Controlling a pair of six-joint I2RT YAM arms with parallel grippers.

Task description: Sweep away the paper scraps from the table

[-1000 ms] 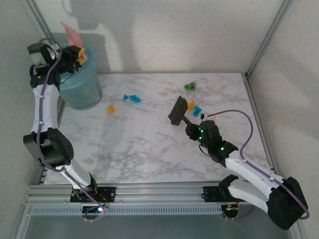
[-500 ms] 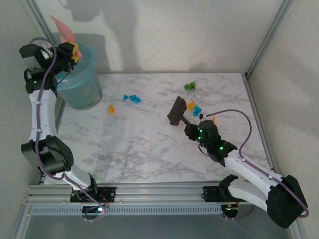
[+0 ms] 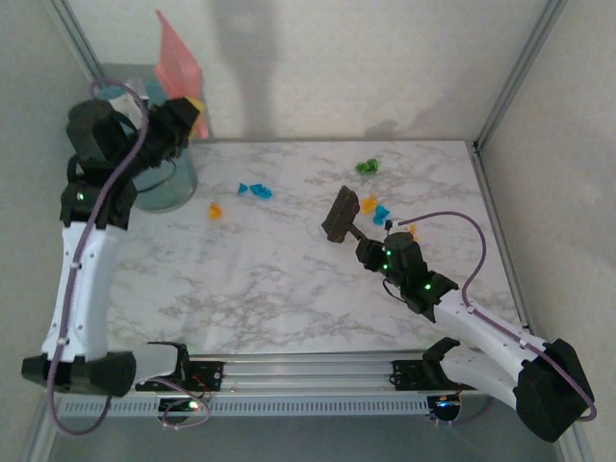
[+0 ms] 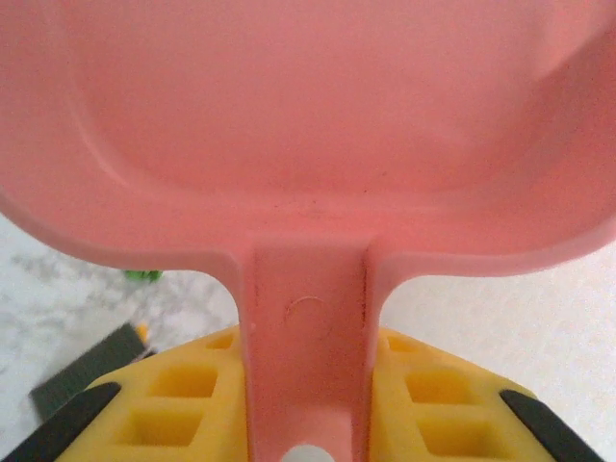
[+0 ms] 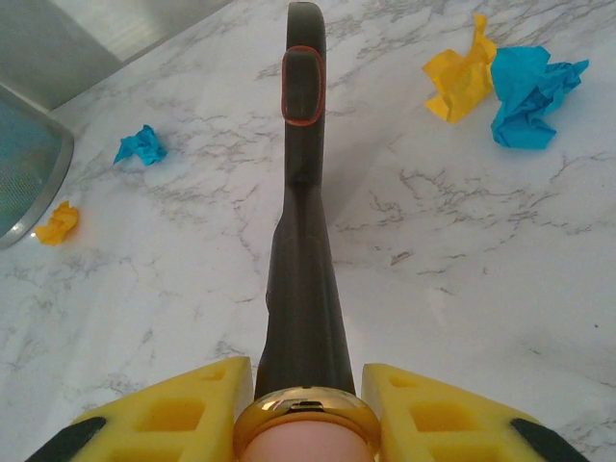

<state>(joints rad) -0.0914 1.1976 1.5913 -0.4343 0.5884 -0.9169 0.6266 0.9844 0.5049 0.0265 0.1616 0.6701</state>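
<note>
Here the right gripper (image 5: 306, 409) was clamped tight on the handle of the brush (image 3: 342, 214), apparently keeping its head low so the bristles could drag across the table (image 3: 269, 279). The paper scraps (image 3: 255, 190) lay on both sides of the brush: orange and blue wads just right, a green one beyond, others well to its left. Far left of the brush, the left gripper (image 4: 306, 390) pinched the handle of the pink dustpan (image 3: 178, 60), which stood raised over the bin (image 3: 164, 188), probably for emptying.
</note>
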